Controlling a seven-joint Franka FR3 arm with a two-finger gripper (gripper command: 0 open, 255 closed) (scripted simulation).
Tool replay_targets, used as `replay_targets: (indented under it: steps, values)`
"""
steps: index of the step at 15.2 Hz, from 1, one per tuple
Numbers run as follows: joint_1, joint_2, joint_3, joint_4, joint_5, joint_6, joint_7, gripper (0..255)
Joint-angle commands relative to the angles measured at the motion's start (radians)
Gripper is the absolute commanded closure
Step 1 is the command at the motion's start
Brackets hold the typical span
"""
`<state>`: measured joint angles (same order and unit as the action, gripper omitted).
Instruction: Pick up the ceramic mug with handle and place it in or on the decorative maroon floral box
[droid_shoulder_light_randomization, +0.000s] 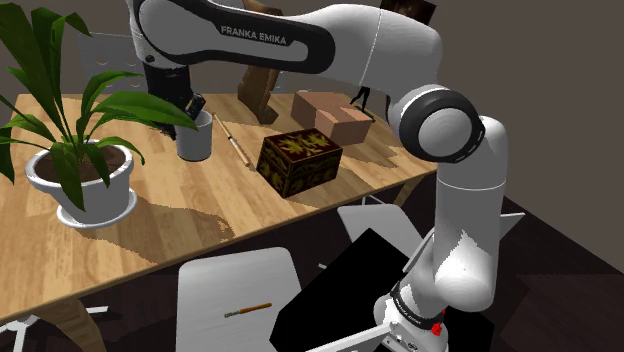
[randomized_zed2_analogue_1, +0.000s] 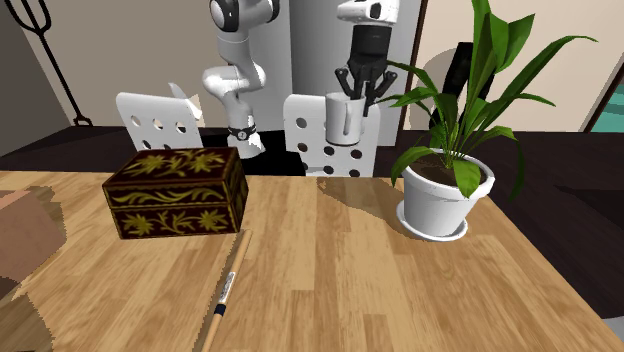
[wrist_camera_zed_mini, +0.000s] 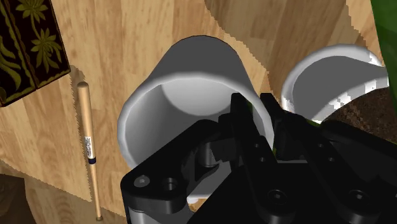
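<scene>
- The white arm (droid_shoulder_light_randomization: 300, 40) sweeps in over the wooden table (droid_shoulder_light_randomization: 150, 230), and the gripper (droid_shoulder_light_randomization: 192, 110) is clamped on the rim of the pale mug (droid_shoulder_light_randomization: 195, 143). It's got it!
- In the second exterior view the mug (randomized_zed2_analogue_1: 343, 122) hangs under the gripper (randomized_zed2_analogue_1: 360, 88), its base above the table's (randomized_zed2_analogue_1: 380, 280) far edge.
- From the wrist, one finger sits inside the mug (wrist_camera_zed_mini: 191, 70) and the other outside, pinching the wall. The black hand covers the near rim, and I can't make out the handle.
- The white plant pot (droid_shoulder_light_randomization: 85, 190) stands just beside the mug, holding dark soil and long green leaves.
- The maroon floral box (droid_shoulder_light_randomization: 300, 162) sits closed on the table, well apart from the mug on the side away from the pot.
- A little bat (droid_shoulder_light_randomization: 232, 140) lies flat between the mug and the box.
- The mug's inside shows plain pale wall.
</scene>
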<state>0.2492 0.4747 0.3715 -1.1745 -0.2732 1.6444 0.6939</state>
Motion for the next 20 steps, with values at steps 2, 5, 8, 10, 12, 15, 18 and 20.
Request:
replay_targets:
  steps: [2, 5, 8, 10, 12, 15, 18, 20]
  values:
    - [0.012, 0.014, 0.0, 0.066, -0.004, -0.052, -0.004, 255]
    - [0.025, 0.032, -0.002, 0.136, -0.01, -0.103, -0.01, 255]
    - [-0.054, -0.07, -0.004, -0.014, 0.027, -0.045, -0.062, 255]
    - [-0.101, -0.127, -0.011, -0.092, 0.049, -0.016, -0.101, 255]
    - [-0.144, -0.177, -0.02, -0.159, 0.07, 0.008, -0.144, 255]
    - [-0.201, -0.243, -0.039, -0.242, 0.099, 0.037, -0.211, 255]
    - [-0.252, -0.297, -0.062, -0.307, 0.123, 0.059, -0.281, 255]
    - [-0.283, -0.327, -0.08, -0.342, 0.137, 0.07, -0.328, 255]
